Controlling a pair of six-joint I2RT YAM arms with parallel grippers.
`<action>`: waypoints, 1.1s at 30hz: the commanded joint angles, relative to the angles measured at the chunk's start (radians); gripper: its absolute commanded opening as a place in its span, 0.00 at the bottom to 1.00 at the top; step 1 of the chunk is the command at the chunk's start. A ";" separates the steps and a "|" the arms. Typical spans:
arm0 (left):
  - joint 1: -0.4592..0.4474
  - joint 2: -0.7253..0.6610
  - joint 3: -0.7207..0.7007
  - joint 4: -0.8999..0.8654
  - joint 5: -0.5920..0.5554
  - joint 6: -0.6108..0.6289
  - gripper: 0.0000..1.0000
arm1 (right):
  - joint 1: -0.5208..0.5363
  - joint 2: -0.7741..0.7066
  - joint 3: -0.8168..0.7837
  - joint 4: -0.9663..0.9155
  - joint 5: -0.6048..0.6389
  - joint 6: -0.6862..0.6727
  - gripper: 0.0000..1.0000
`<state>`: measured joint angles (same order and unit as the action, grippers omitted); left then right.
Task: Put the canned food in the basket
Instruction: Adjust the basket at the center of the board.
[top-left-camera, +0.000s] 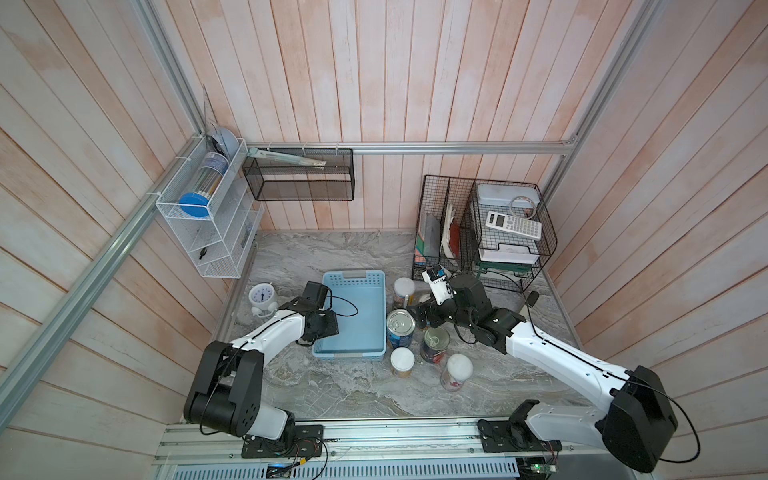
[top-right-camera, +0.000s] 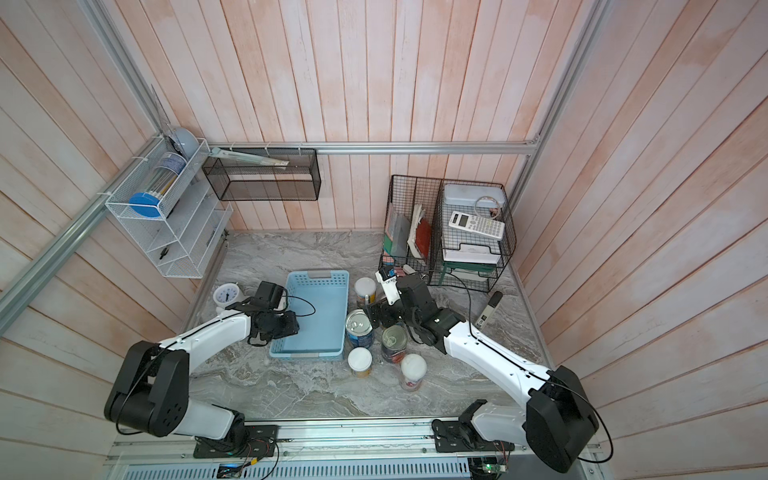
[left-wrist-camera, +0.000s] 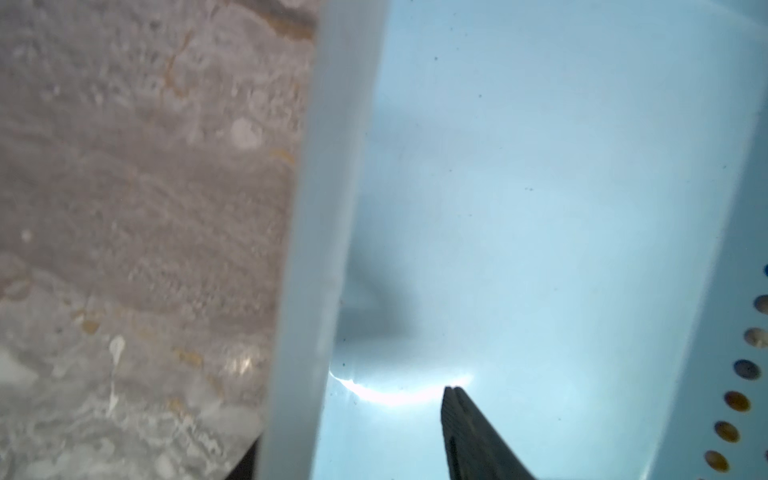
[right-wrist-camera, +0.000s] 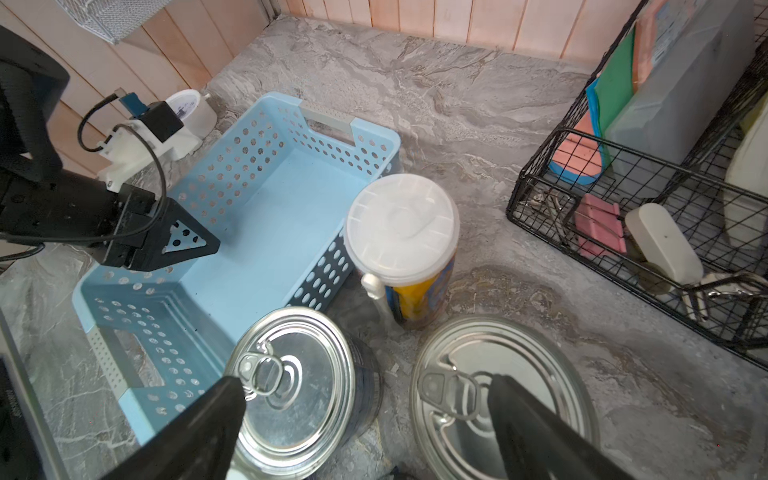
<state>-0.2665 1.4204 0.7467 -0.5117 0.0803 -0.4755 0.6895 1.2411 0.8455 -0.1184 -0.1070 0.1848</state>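
Note:
The light blue basket (top-left-camera: 365, 328) (top-right-camera: 324, 328) (right-wrist-camera: 266, 216) stands with nothing in it. My left gripper (top-left-camera: 309, 340) (left-wrist-camera: 347, 424) straddles its left wall (left-wrist-camera: 316, 249) near the front corner, open, and the inner finger (left-wrist-camera: 461, 424) is apart from the wall. Right of the basket stand the cans. They are a blue-labelled tin (top-left-camera: 401, 326) (right-wrist-camera: 295, 386), a dark tin (top-left-camera: 435, 343), another tin (right-wrist-camera: 498, 395) mostly hidden under my right arm, and white-lidded cans (top-left-camera: 404, 289) (right-wrist-camera: 401, 220), (top-left-camera: 402, 360), (top-left-camera: 457, 370). My right gripper (top-left-camera: 417, 313) (right-wrist-camera: 365, 390) hangs open above two tins, holding nothing.
A white alarm clock (top-left-camera: 262, 296) sits left of the basket. Black wire racks (top-left-camera: 482, 232) with papers and a calculator fill the back right corner. A white wire shelf (top-left-camera: 208, 232) and a black mesh shelf (top-left-camera: 299, 174) hang on the walls. A small remote (top-right-camera: 490, 309) lies by the right wall.

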 joint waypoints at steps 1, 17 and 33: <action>-0.019 -0.104 -0.085 0.012 0.028 -0.096 0.55 | 0.026 -0.023 0.024 -0.043 -0.009 0.014 0.98; -0.149 -0.286 -0.145 -0.060 -0.100 -0.248 0.68 | 0.122 -0.005 0.038 -0.099 0.015 0.038 0.98; -0.180 -0.492 -0.125 -0.038 -0.163 -0.299 1.00 | 0.125 0.068 0.124 -0.208 0.110 0.039 0.98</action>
<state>-0.4221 0.9520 0.5983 -0.5449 -0.0769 -0.7547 0.8093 1.3117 0.9466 -0.2867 -0.0338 0.2165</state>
